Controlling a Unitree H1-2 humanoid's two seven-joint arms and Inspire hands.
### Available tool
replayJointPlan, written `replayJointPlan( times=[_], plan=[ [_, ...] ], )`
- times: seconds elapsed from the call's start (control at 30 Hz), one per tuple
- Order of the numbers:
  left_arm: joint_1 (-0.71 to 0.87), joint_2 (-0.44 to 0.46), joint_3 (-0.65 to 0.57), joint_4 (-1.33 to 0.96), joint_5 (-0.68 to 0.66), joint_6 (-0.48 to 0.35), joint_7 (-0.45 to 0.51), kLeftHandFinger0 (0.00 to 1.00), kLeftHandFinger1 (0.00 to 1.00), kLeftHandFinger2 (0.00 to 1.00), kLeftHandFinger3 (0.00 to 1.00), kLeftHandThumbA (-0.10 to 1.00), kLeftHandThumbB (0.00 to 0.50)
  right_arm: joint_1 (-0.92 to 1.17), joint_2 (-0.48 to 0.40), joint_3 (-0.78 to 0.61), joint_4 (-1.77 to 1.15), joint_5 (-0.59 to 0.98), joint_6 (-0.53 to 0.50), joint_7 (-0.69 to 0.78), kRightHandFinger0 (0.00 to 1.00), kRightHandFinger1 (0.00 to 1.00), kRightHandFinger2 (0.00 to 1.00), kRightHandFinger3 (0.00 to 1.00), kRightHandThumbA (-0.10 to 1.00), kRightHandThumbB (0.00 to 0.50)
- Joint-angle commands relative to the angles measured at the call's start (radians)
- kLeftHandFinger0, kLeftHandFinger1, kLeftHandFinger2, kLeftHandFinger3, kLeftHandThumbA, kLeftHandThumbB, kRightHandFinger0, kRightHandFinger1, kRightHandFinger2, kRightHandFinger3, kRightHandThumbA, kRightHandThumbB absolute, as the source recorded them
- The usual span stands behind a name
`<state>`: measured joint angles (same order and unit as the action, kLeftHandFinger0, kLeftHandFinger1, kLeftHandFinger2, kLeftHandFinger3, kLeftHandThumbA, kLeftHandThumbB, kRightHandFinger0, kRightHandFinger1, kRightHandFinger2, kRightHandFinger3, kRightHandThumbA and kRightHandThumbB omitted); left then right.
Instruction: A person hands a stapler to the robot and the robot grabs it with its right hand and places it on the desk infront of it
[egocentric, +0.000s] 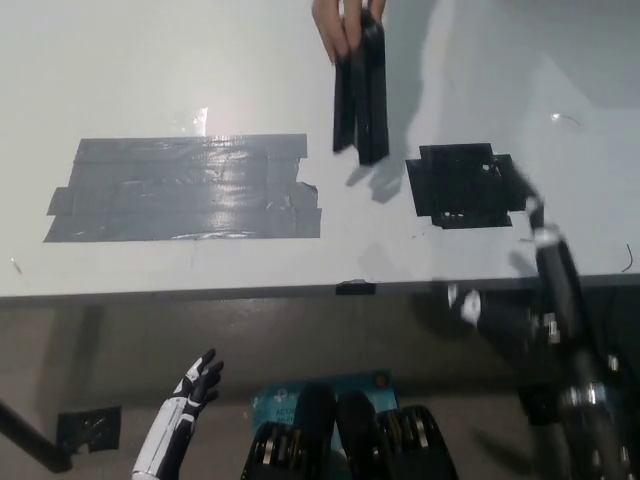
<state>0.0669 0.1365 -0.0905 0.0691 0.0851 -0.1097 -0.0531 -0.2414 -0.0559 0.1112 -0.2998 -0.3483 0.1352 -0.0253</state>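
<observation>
A person's hand (335, 25) reaches in from the top edge and holds a black stapler (360, 95) upright by its upper end, above the white desk (150, 80). My black right arm (555, 275) comes up from the bottom right, motion-blurred. My right hand (517, 188) lies against a black tape patch (450, 185) and blends into it, to the right of and below the stapler and apart from it. My white left hand (195, 385) rests low at the lower left, below the desk's front edge, with its fingers spread and nothing in it.
A wide grey tape patch (185, 188) covers the left middle of the desk. The desk's front edge (200, 293) runs across the picture, with the floor below it. A thin wire (565, 120) lies at the far right.
</observation>
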Motion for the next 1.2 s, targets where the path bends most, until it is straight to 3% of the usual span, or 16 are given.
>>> replayJointPlan(
  times=[0.0, 0.07, 0.3, 0.6, 0.87, 1.0, 1.03, 1.07, 1.1, 1.13, 1.17],
  plan=[
    [-0.007, 0.01, 0.003, -0.031, 0.011, -0.035, -0.005, 1.0, 1.0, 1.0, 1.0, 1.0, 0.45, -0.129, 0.034, -0.02, 0.06, 0.006, 0.122, 0.013, 1.0, 1.0, 1.0, 1.0, 1.0, 0.314],
    [-0.007, 0.008, 0.004, -0.038, 0.01, -0.025, -0.006, 1.0, 1.0, 1.0, 1.0, 1.0, 0.445, -0.173, 0.044, -0.023, 0.111, 0.004, 0.127, 0.005, 1.0, 1.0, 1.0, 1.0, 1.0, 0.315],
    [-0.019, 0.011, 0.003, -0.037, 0.003, -0.03, -0.014, 1.0, 1.0, 1.0, 1.0, 1.0, 0.437, -0.342, 0.067, -0.023, 0.338, -0.001, 0.135, -0.022, 1.0, 1.0, 1.0, 1.0, 1.0, 0.407],
    [-0.024, 0.014, 0.005, -0.037, 0.0, -0.037, -0.019, 1.0, 1.0, 1.0, 1.0, 1.0, 0.444, -0.469, 0.1, -0.04, 0.511, 0.019, 0.156, -0.041, 1.0, 1.0, 1.0, 1.0, 1.0, 0.391],
    [-0.027, 0.009, 0.013, -0.045, -0.017, -0.012, -0.025, 1.0, 1.0, 1.0, 1.0, 1.0, 0.448, -0.572, 0.127, -0.067, 0.656, 0.052, 0.172, -0.055, 1.0, 1.0, 1.0, 1.0, 1.0, 0.459],
    [-0.031, 0.016, 0.01, -0.037, -0.005, -0.028, -0.027, 1.0, 1.0, 1.0, 1.0, 1.0, 0.449, -0.601, 0.151, -0.108, 0.706, 0.096, 0.189, -0.07, 1.0, 1.0, 1.0, 1.0, 1.0, 0.445],
    [-0.033, 0.016, 0.011, -0.037, -0.01, -0.028, -0.03, 1.0, 1.0, 1.0, 1.0, 1.0, 0.449, -0.614, 0.153, -0.114, 0.728, 0.088, 0.214, -0.08, 1.0, 1.0, 1.0, 1.0, 0.97, 0.389],
    [-0.033, 0.016, 0.011, -0.036, -0.012, -0.029, -0.031, 1.0, 1.0, 1.0, 1.0, 1.0, 0.453, -0.622, 0.152, -0.113, 0.749, 0.073, 0.225, -0.093, 0.83, 0.82, 0.91, 1.0, 0.86, 0.326],
    [-0.033, 0.016, 0.011, -0.035, -0.013, -0.029, -0.032, 1.0, 1.0, 1.0, 1.0, 1.0, 0.454, -0.629, 0.15, -0.11, 0.767, 0.058, 0.234, -0.106, 0.65, 0.7, 0.85, 1.0, 0.82, 0.33],
    [-0.033, 0.017, 0.011, -0.037, -0.011, -0.028, -0.031, 1.0, 1.0, 1.0, 1.0, 1.0, 0.456, -0.639, 0.155, -0.121, 0.788, 0.056, 0.261, -0.125, 0.47, 0.55, 0.72, 0.87, 0.66, 0.318],
    [-0.032, 0.016, 0.012, -0.043, -0.015, -0.018, -0.034, 1.0, 1.0, 1.0, 1.0, 1.0, 0.474, -0.64, 0.154, -0.125, 0.817, 0.048, 0.266, -0.149, 0.08, 0.26, 0.43, 0.48, 0.24, 0.266]
  ],
)
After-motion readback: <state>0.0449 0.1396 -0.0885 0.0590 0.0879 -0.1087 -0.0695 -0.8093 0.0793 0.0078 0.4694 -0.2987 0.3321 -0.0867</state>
